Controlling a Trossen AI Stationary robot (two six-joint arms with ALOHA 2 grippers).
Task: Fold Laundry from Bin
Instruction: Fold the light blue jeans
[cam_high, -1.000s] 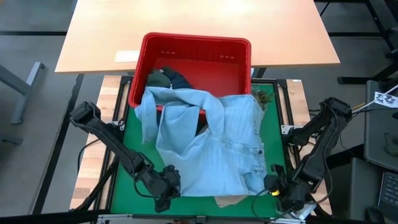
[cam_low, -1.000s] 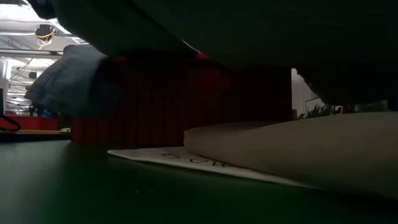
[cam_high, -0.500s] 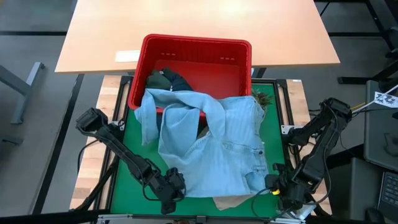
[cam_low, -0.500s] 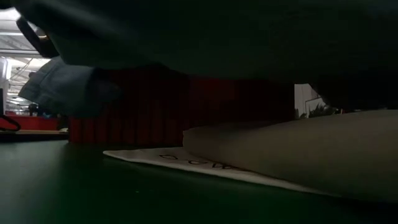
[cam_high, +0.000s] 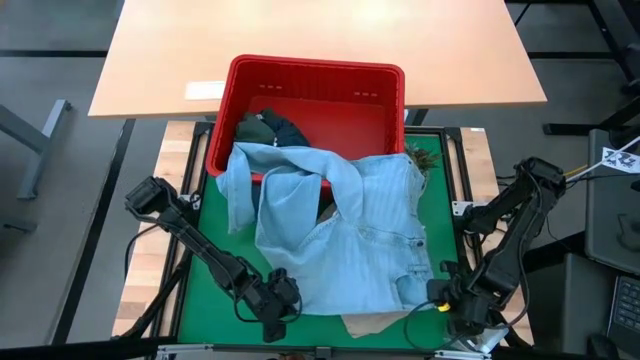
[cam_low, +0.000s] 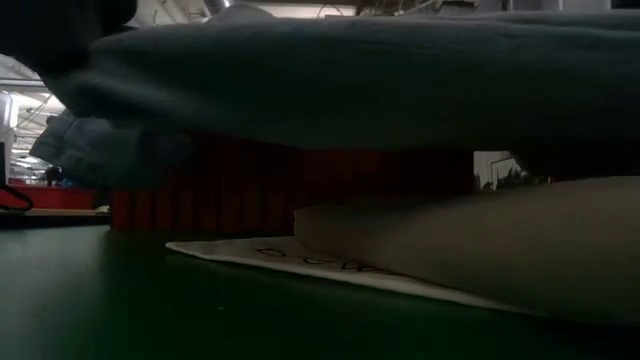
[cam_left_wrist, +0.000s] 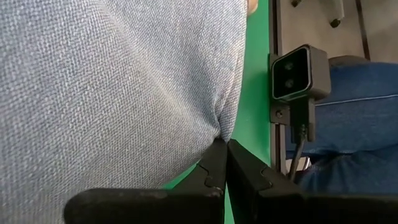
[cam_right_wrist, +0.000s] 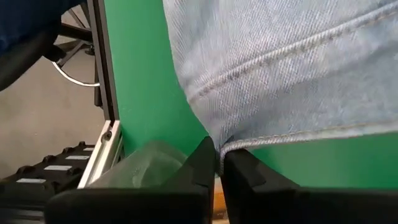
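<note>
A light blue shirt (cam_high: 345, 235) lies spread over the green mat (cam_high: 215, 215). Its far part is draped over the near rim of the red bin (cam_high: 315, 70). A dark olive garment (cam_high: 255, 125) and a navy one (cam_high: 288, 128) lie in the bin. My left gripper (cam_high: 277, 308) is shut on the shirt at its near left corner. At the near right corner, my right gripper (cam_high: 447, 303) is shut on it too. A beige garment (cam_high: 372, 323) lies under the shirt's near edge, and the low view shows that garment (cam_low: 480, 250) resting on the mat. My left gripper pinches the shirt's near left edge (cam_left_wrist: 219, 132) between its two fingers, coming slanting down from the far left. The cloth spreads away from the fingers, and in the low view its near part (cam_low: 350, 80) hangs above the mat. My right gripper pinches the shirt's stitched hem corner (cam_right_wrist: 225, 144) between its two fingers, pointing steeply down. The hem runs off from the fingers well above the mat.
A white printed bag (cam_low: 300, 258) lies flat under the beige garment. A wooden table (cam_high: 320, 30) with a white sheet (cam_high: 205, 90) stands beyond the bin. A small camera (cam_left_wrist: 298, 71) sits at the mat's near edge. A green sprig (cam_high: 425, 158) lies beside the bin's right corner.
My left gripper has sunk toward the mat and gone a little toward the right edge, still shut on the shirt's near left corner, which has come down with it. The far part of the shirt stays draped over the bin's rim.
</note>
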